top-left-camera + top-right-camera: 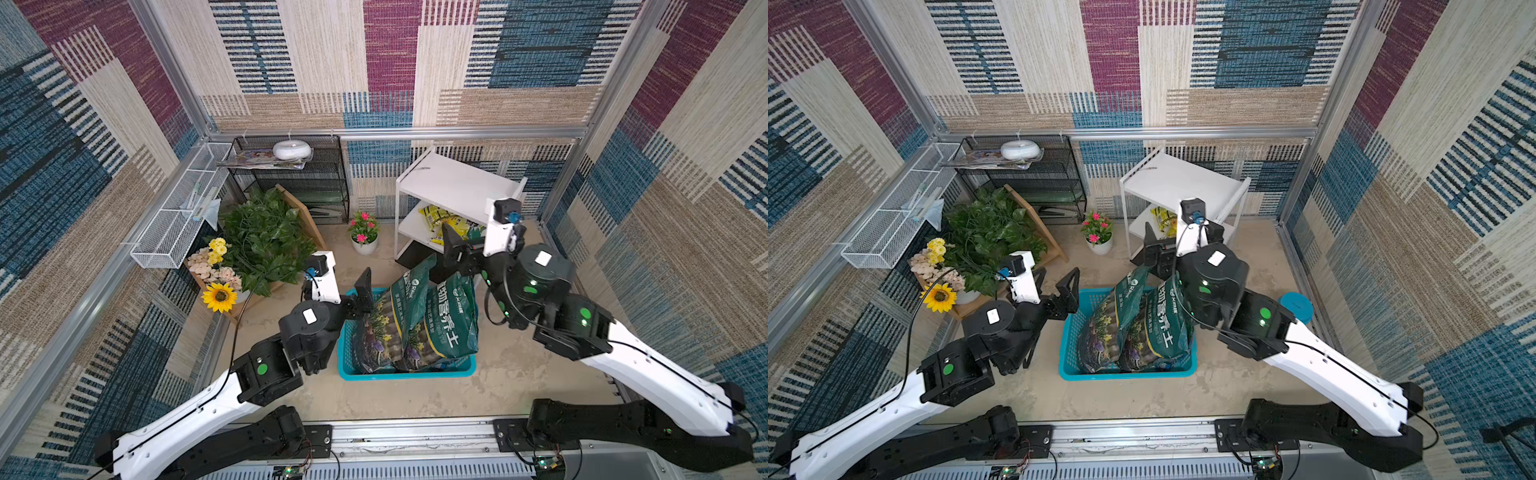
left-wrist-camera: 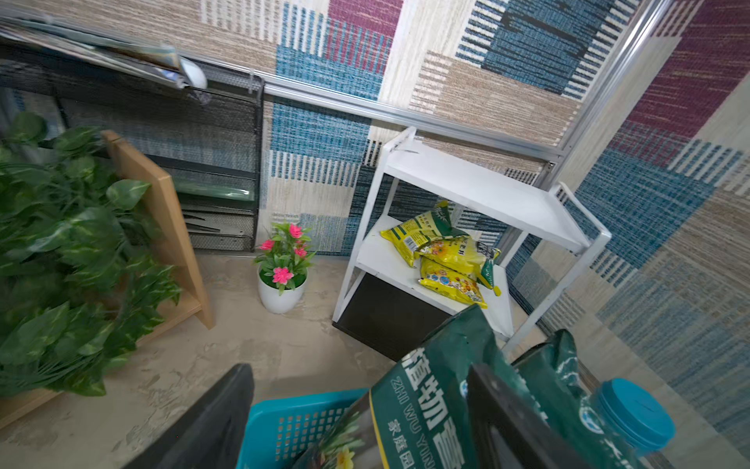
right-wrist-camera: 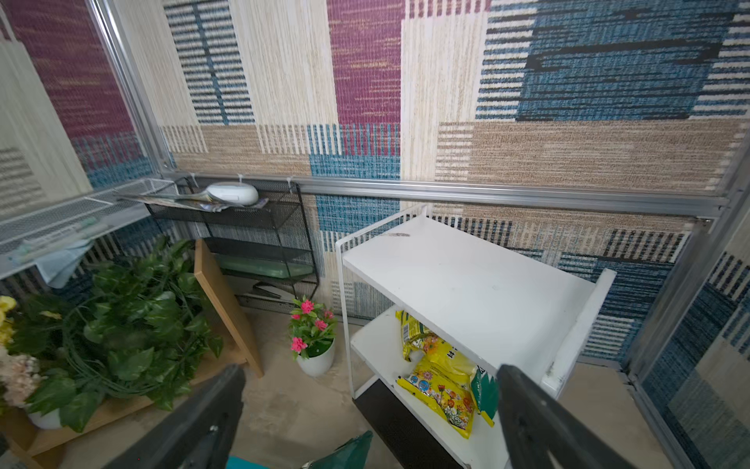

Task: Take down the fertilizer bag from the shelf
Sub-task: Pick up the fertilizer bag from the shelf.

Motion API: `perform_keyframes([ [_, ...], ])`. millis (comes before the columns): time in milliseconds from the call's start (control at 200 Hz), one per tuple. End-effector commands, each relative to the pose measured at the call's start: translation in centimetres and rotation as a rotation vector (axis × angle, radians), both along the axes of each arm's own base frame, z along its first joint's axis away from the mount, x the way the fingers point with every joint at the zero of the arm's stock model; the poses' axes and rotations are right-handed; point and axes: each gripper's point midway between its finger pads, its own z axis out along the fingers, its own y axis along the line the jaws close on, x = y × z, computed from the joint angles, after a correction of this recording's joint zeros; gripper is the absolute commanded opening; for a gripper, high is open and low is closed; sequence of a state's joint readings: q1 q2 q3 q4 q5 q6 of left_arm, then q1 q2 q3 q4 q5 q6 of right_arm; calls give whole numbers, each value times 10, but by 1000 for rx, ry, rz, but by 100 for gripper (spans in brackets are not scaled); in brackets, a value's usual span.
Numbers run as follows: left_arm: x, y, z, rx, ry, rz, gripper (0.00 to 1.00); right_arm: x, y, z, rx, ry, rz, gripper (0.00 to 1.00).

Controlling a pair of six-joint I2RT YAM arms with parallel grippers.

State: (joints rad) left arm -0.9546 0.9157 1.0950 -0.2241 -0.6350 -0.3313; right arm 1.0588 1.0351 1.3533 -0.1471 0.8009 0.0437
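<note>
shelf: you've got the white two-board shelf right of centre in both top views, backed against the patterned wall.
fertilizer bags: the yellow fertilizer bags are piled on the lower board, towards its right end in the left wrist view. They're not down yet, and nothing is touching them.
right gripper: your right gripper hangs just in front of the shelf with its jaws wide apart and nothing between them. The yellow pile shows in the gap in the right wrist view.
left gripper: your left gripper is also spread apart and empty, over the upper left corner of the teal basket, well apart from the shelf.
soil bags: two dark green soil bags stand leaning in the basket at centre frame.
flower pot: a small white pot with pink flowers sits on the floor just left of the shelf.
mesh rack: the black wire-mesh rack is upper left of the pot, against the back wall.
</note>
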Motion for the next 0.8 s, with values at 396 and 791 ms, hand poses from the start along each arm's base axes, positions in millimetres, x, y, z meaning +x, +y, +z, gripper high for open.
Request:
perform_keyframes([
  [396, 155, -165, -52, -51, 504, -416, 78, -47, -122, 7, 177, -206, -205, 100],
  [791, 184, -217, -92, -200, 666, -536, 77, -41, -119, 4, 150, -256, -251, 100],
])
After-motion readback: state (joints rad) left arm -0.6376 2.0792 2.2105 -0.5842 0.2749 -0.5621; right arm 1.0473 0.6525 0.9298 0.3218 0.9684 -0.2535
